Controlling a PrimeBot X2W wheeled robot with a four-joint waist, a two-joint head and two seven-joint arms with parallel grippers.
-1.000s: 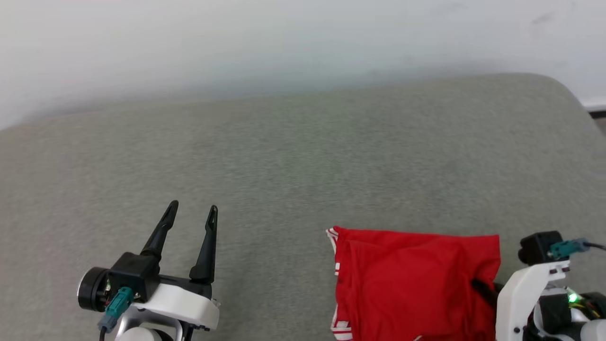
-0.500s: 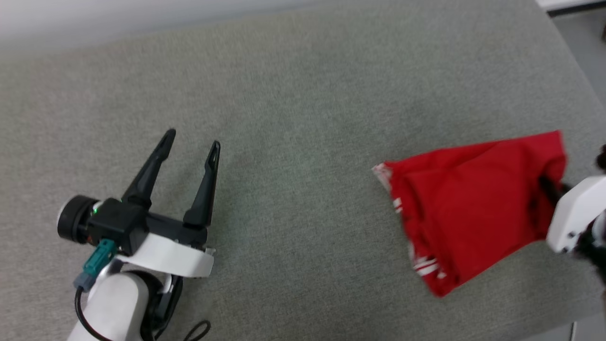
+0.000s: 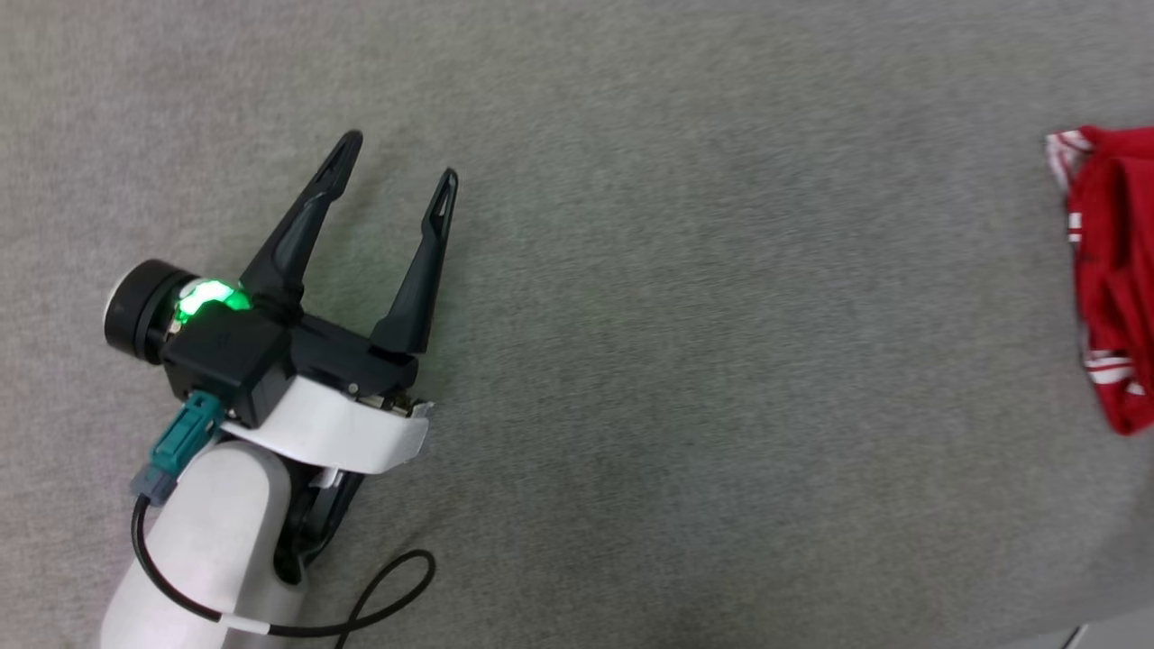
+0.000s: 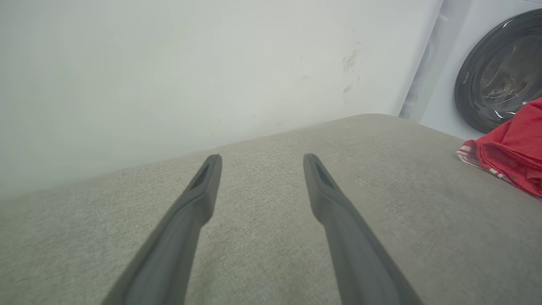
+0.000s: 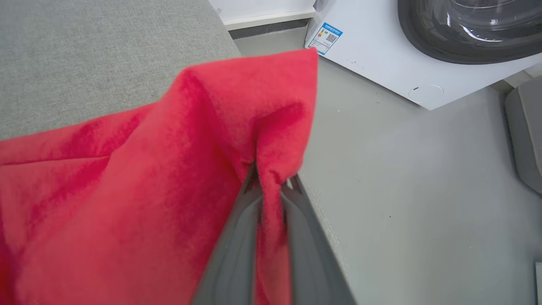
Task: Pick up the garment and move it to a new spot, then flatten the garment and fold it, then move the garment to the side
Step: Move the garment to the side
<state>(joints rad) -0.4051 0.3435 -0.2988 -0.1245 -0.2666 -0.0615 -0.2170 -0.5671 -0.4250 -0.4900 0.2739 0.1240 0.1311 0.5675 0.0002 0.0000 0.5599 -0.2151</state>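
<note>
Right gripper (image 5: 271, 186) is pinching a fold of the red jersey (image 5: 148, 169), holding it at the grey cushion's (image 3: 676, 361) right edge, probably to set it aside. Left gripper (image 3: 399, 158) is idling, fingers spread wide, well clear of the cloth.

The garment (image 3: 1118, 270) runs off the head view's right edge and hides the right end effector's (image 5: 271, 184) tips.

R hand (image 5: 271, 185) tight on red garment (image 5: 148, 178) fold.
</note>
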